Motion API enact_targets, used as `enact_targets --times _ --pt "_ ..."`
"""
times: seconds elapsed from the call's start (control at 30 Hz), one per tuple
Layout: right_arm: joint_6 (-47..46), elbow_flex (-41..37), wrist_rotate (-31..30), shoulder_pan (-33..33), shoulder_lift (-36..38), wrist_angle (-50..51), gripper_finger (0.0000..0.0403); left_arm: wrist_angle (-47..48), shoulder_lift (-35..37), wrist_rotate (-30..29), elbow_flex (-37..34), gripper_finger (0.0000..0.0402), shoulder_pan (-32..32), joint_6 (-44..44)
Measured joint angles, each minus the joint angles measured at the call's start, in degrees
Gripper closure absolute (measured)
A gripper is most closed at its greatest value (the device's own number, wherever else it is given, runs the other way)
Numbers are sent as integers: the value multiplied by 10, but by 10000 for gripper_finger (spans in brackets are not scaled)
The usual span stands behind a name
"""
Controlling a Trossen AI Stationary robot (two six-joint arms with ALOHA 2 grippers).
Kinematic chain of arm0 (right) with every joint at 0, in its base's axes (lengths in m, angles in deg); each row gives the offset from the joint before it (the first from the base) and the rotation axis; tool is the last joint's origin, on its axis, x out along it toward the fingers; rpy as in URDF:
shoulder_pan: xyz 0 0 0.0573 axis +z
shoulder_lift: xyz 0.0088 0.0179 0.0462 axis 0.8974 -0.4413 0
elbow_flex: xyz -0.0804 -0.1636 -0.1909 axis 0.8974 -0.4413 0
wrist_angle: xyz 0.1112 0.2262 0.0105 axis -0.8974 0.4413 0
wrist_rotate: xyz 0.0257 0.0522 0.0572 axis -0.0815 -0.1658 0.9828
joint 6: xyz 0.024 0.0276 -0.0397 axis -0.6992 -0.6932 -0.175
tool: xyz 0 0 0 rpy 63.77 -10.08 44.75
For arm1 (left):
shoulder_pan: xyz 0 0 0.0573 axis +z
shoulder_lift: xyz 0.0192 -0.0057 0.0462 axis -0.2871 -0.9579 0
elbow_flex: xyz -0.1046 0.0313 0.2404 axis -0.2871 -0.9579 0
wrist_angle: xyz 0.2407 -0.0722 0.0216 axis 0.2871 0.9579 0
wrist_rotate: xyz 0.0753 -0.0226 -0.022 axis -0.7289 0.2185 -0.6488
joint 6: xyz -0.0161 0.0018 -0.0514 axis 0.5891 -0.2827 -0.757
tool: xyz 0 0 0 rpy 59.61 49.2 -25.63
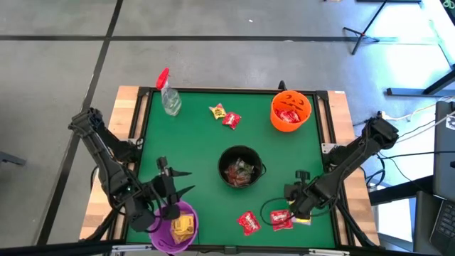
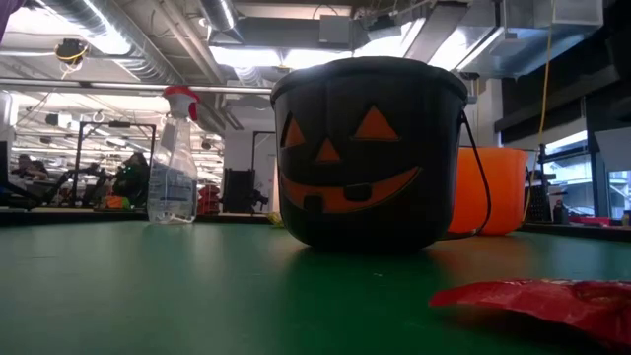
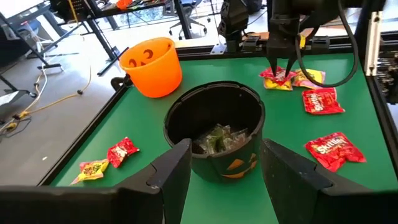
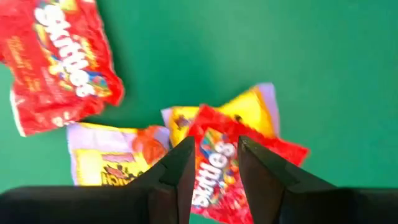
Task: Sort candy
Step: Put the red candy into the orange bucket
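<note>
My right gripper (image 4: pixel 214 163) hangs over the candy (image 4: pixel 221 158) heaped near the tabletop's near right corner, fingers parted astride a red packet. It looks light, crinkly, slippery; I'd pinch its puffed middle. My left gripper (image 1: pixel 174 190) waits spread above the purple bowl (image 1: pixel 190 212).

Green table (image 1: pixel 206 149) with bowls, bottle and candy

On it: black pumpkin bowl (image 1: pixel 241 167) at centre, orange bowl (image 1: pixel 290 110), purple bowl (image 1: pixel 175 226), spray bottle (image 1: pixel 169 94), red packets (image 1: pixel 250 222), yellow packet (image 1: pixel 217 111).
</note>
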Motion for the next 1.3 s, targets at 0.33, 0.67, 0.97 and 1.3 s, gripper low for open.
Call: enact_targets --times 0.33,0.67,0.97,1.3 --pt "-30 0 15 0 3 36 245 -1 0 31 0 223 18 -3" --pt "-74 -21 5 0 3 26 135 -5 0 32 0 223 18 -6" --pt "-123 -100 12 -4 5 -45 160 -5 0 32 0 223 18 -7" --pt "-83 -49 -3 -4 1 0 253 -5 0 27 0 223 18 -6"
